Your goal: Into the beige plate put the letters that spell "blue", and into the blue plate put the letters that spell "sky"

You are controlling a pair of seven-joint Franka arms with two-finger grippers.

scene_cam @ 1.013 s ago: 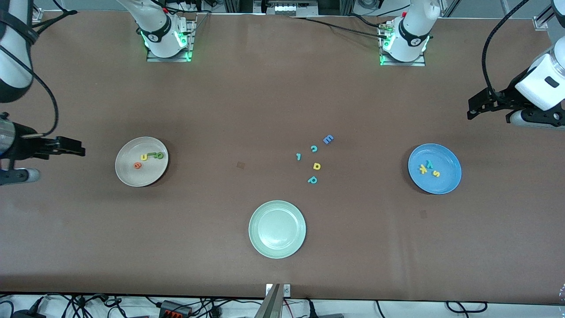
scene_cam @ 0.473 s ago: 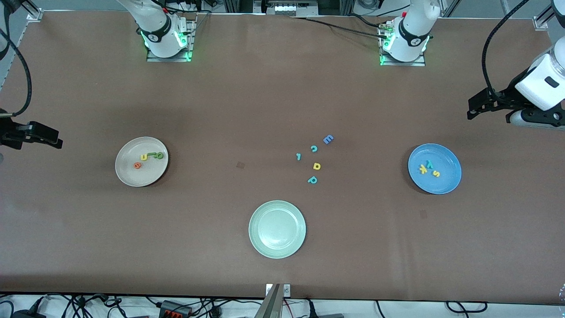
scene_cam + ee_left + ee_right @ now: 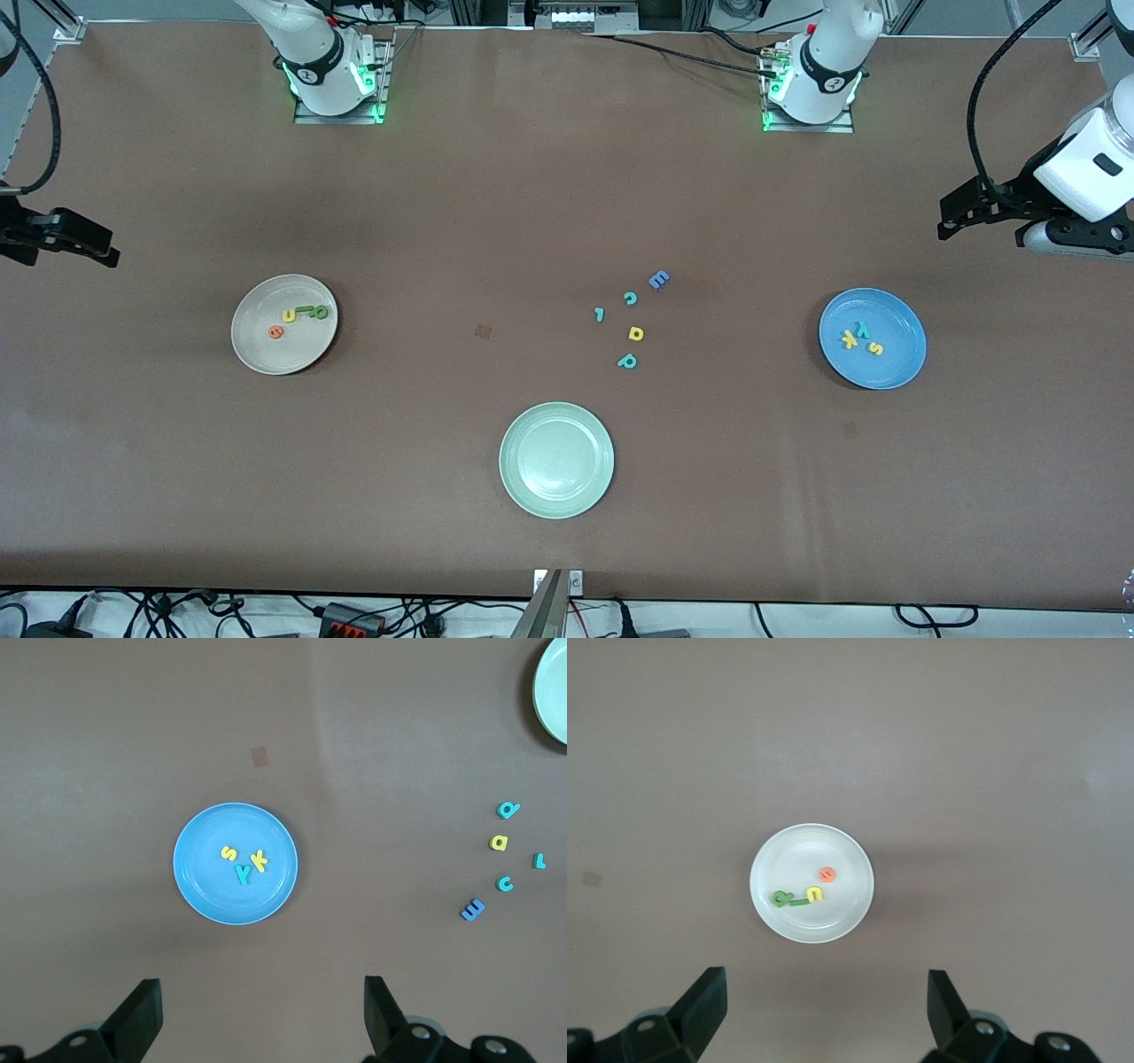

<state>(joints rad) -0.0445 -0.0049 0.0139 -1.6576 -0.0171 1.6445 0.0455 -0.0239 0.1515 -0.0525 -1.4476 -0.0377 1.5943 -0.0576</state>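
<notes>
The beige plate [image 3: 285, 356] lies toward the right arm's end of the table. In it are the green b [image 3: 320, 312], green l [image 3: 304, 309], yellow u [image 3: 290, 315] and orange e [image 3: 276, 332]. The blue plate [image 3: 889, 369] lies toward the left arm's end and holds the teal y [image 3: 862, 328], yellow k [image 3: 849, 338] and yellow s [image 3: 875, 348]. My right gripper [image 3: 104, 248] hangs open and empty over bare table beside the beige plate [image 3: 806, 843]. My left gripper [image 3: 942, 221] hangs open and empty over bare table beside the blue plate [image 3: 211, 893].
A pale green plate [image 3: 556, 501] sits near the front edge. Between the plates lie loose letters: a blue E [image 3: 658, 280], teal c [image 3: 630, 299], small teal letter [image 3: 600, 314], yellow letter [image 3: 635, 333] and teal p [image 3: 627, 361].
My right gripper has drawn back from the beige plate toward the right arm's end of the table, still open. The left arm, plates and letters have not moved.
</notes>
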